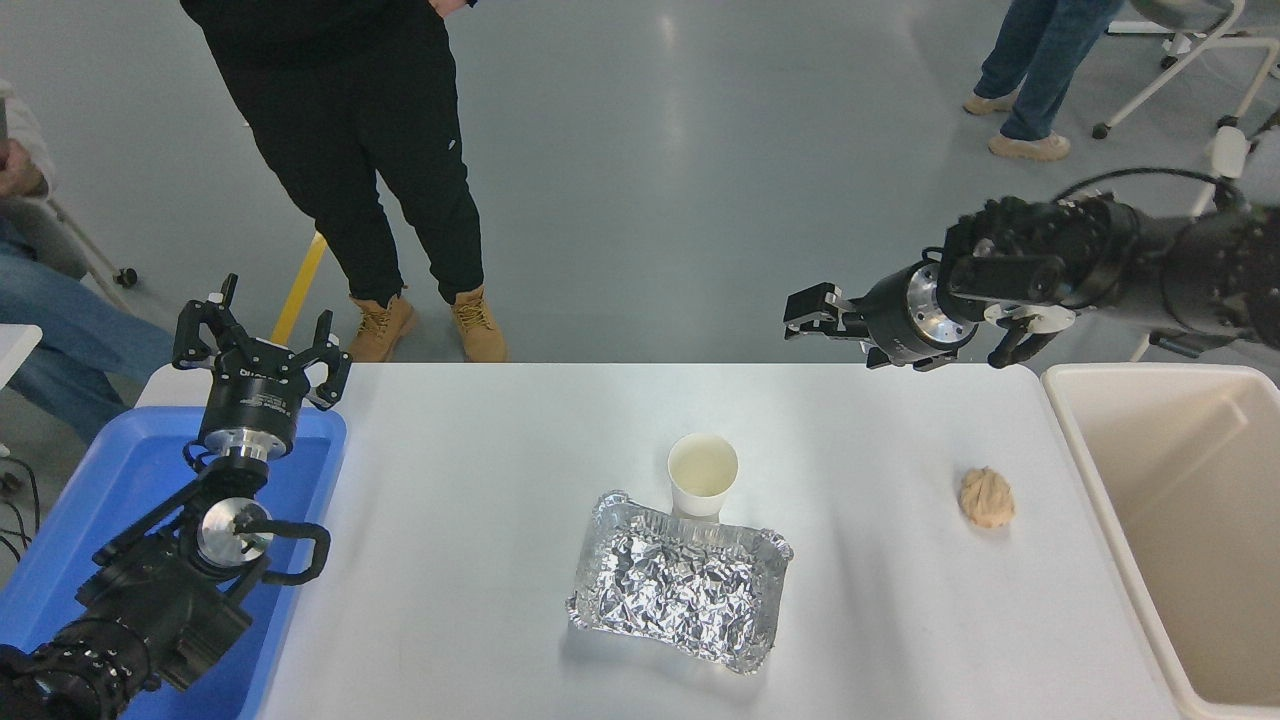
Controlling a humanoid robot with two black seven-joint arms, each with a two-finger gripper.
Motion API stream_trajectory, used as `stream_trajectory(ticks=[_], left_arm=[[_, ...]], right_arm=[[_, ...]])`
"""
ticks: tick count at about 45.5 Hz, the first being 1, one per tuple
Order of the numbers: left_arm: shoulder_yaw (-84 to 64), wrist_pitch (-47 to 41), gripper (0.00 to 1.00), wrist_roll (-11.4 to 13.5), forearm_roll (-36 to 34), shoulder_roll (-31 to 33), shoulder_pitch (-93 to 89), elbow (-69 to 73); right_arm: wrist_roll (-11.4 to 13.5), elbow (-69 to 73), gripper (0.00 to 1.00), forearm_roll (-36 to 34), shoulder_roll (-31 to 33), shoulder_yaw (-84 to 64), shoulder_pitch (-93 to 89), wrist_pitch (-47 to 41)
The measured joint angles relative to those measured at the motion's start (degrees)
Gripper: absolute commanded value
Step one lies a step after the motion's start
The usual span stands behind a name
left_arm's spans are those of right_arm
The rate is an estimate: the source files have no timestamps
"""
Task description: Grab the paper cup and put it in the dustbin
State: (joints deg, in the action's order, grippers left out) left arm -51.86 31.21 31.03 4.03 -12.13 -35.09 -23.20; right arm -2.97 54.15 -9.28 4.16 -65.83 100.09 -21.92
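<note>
You had the cup (703,474) standing upright near the middle of the table (480,480), mouth up, its base touching or just behind the far rim of the foil tray (681,581) — a spot that left its far side and both flanks free for a grasp, while the tray blocked any approach from your side. The bin (1170,520) sat at the table's right edge, mouth open, so a carry there would pass over or beside the paper ball (987,497), which lay between cup and bin, well apart from both.

Your right gripper (812,318) hung above the table's far edge, pointing left, well apart from the cup and holding nothing. It was seen nearly edge-on, so I could not tell how wide its jaws stood. The left gripper (262,348) was parked over the blue bin (90,520), fingers spread wide and empty.

The cup's foot was hidden by the tray rim, so actual contact there could not be judged. The bin's right wall and near corner were cut off by the frame, as was most of the right arm. A person (360,160) stood beyond the table, cut off above the waist.
</note>
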Motion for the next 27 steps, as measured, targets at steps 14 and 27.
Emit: stream_trajectory(ticks=[14,27], left_arm=[[0.02,0.00,0.99,0.00,0.00,0.00,0.00,0.00],[0.02,-0.01,0.99,0.00,0.01,0.00,0.00,0.00]], right_arm=[[3.03,2.24,1.00,-0.81,-3.23,0.91,3.66,-3.32],[3.59,3.52,1.00,-0.71,-3.92,4.25,2.66,-4.22]])
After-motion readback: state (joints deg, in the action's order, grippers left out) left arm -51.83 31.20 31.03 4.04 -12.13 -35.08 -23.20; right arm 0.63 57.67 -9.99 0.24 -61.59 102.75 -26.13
